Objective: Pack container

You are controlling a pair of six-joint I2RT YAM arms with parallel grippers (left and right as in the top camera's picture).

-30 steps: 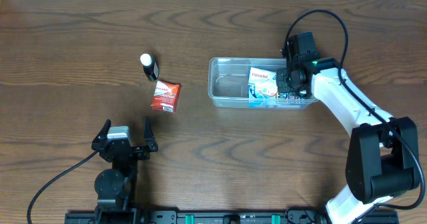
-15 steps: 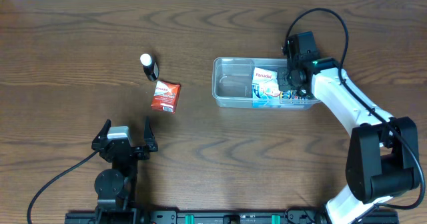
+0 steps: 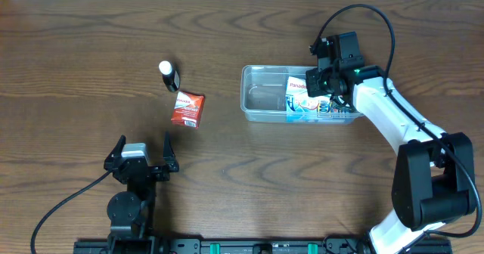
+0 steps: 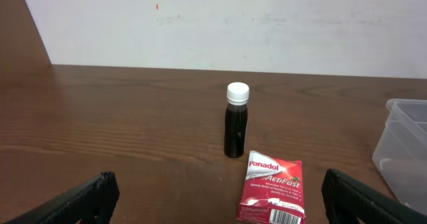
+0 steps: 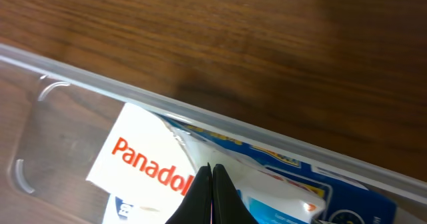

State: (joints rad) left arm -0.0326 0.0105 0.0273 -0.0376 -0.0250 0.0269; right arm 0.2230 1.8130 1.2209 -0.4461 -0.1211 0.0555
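Container [image 3: 259, 103] update: the clear tub sits on the brown table [image 3: 91, 35], right of centre from overhead, with a white-and-blue Panadol packet [image 3: 300, 97] lying in its right half. My right gripper [image 5: 212, 187] hangs over that end. Its fingers are pressed together with nothing between them, tips pointing down at the packet just inside the tub's rim. Honestly can't tell from my wrist cam whether the tips actually touch the packet.

My left gripper [image 3: 142, 151] is down at the near-left side of the table, well apart from the tub, fingers spread wide and holding nothing. Out in front of it a red Panadol ActiFast packet [image 4: 272, 196] lies flat on the wood. Just behind that, a small dark bottle [image 4: 236, 124] with a white cap stands upright. Both are outside the tub, off to its left.
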